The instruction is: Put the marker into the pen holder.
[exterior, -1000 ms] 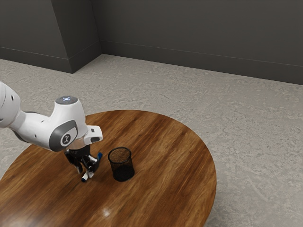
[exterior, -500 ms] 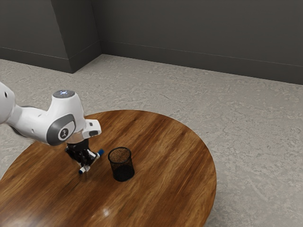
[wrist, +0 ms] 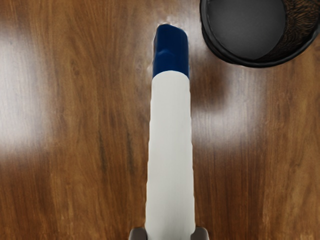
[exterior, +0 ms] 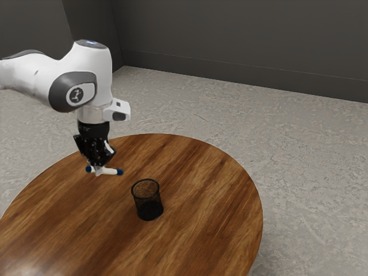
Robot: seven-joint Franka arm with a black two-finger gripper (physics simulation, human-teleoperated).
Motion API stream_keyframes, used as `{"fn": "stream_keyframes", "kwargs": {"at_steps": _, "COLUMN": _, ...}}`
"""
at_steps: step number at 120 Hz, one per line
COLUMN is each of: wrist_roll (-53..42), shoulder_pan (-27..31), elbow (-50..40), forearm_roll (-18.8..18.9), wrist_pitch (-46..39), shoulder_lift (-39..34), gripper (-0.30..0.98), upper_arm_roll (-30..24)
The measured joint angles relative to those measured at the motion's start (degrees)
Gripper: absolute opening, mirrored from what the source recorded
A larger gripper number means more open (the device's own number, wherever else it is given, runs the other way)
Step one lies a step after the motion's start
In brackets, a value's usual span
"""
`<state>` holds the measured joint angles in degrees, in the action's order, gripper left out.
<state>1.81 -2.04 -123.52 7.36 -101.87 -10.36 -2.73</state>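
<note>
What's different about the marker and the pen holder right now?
The marker is white with dark blue ends, while the pen holder is black. The marker lies roughly level, held in the robot's hand above the table; the pen holder stands upright on it. The marker is a slim stick, the pen holder a wide, open-topped cup.
</note>
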Motion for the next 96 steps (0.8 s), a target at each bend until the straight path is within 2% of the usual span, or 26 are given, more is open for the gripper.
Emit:
{"fn": "stream_keyframes", "kwargs": {"at_steps": 35, "wrist_roll": 0.69, "shoulder_pan": 0.15, "elbow": 0.52, "forearm_roll": -0.91, "wrist_pitch": 11.14, "shoulder_lift": -2.01, "gripper": -0.07, "upper_arm_roll": -6.15}}
{"fn": "stream_keyframes", "kwargs": {"at_steps": 96, "wrist_roll": 1.67, "shoulder_pan": 0.09, "elbow": 8.06, "forearm_roll": -1.38, "wrist_pitch": 15.89, "shoulder_lift": 2.58, "gripper": -0.06, "upper_arm_roll": -13.85}}
